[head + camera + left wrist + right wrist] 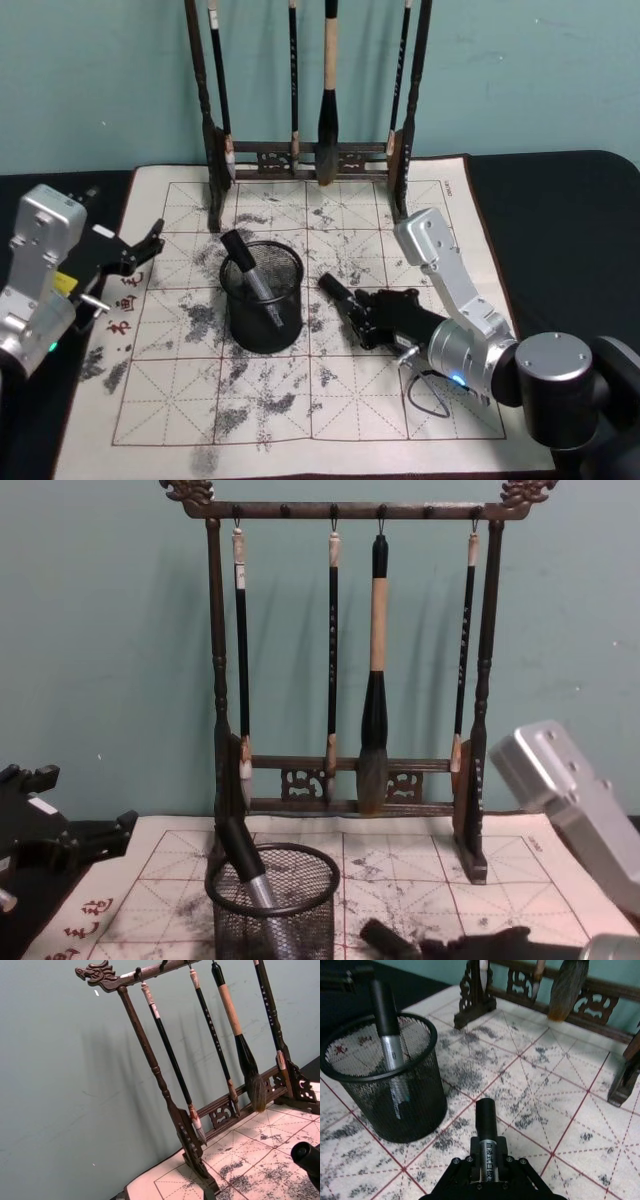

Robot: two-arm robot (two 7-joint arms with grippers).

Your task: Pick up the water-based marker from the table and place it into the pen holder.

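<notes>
Well to the left of the pen holder (262,330), the left gripper (148,250) hangs over the left edge of the white mat (200,400), near the red characters printed there. Its black fingers are spread apart and have hold of nothing. The pen holder stands upright on the mat, among the grey ink stains and red grid lines. One other marker (248,270) already leans inside it, with its black cap sticking up above the rim on the holder's left side. Behind the pen holder, at the far edge of the mat, stands the brush rack (310,155) with four brushes hanging from its top bar. Just to the right of the pen holder, apart from its wall, is the marker (332,288). It lies nearly flat and low over the mat, with its black end pointing toward the holder. Whether it touches the mat cannot be told. The right gripper (368,308) is closed around the marker's printed silver barrel, gripping it from the side away from the pen holder. Its arm reaches in from the right over the dark table (560,200).
</notes>
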